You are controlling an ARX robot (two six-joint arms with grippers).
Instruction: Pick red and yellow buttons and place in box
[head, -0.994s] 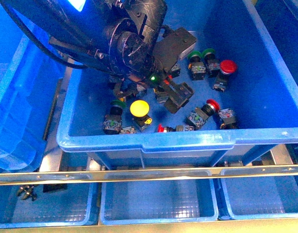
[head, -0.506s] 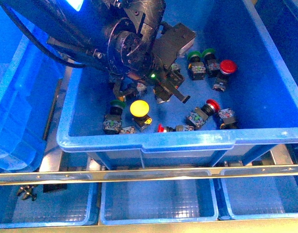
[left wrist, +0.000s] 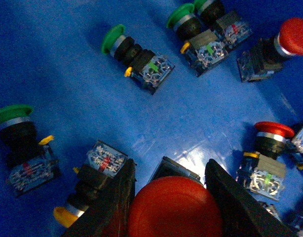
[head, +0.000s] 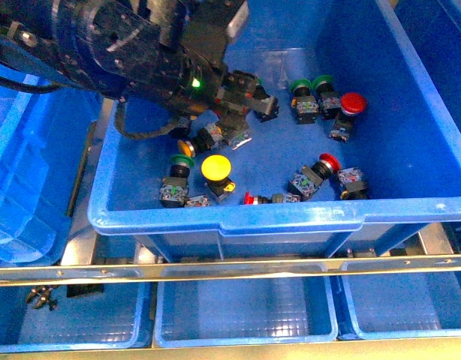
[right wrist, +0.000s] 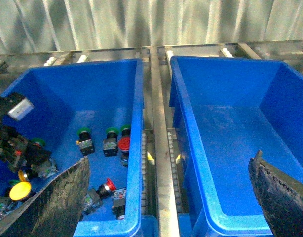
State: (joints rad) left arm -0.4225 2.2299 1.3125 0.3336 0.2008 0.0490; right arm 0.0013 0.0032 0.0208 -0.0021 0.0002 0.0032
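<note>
— Red button (left wrist: 174, 213): how is it held?
— It is pinched by its cap in the left tool (left wrist: 170, 190), over the crate (head: 215, 219) where green-capped switches (left wrist: 136, 53) and a yellow button (head: 215, 168) are scattered.
— And the right tool (right wrist: 171, 163)?
— It is seen spread wide, with nothing gripped. The box (head: 31, 172) is seen right of that crate.

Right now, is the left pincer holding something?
Yes. The left pincer is shut on a red button, its cap wedged between both fingers.

Green-capped switches (head: 304, 101) — metal rail (head: 230, 268)
</note>
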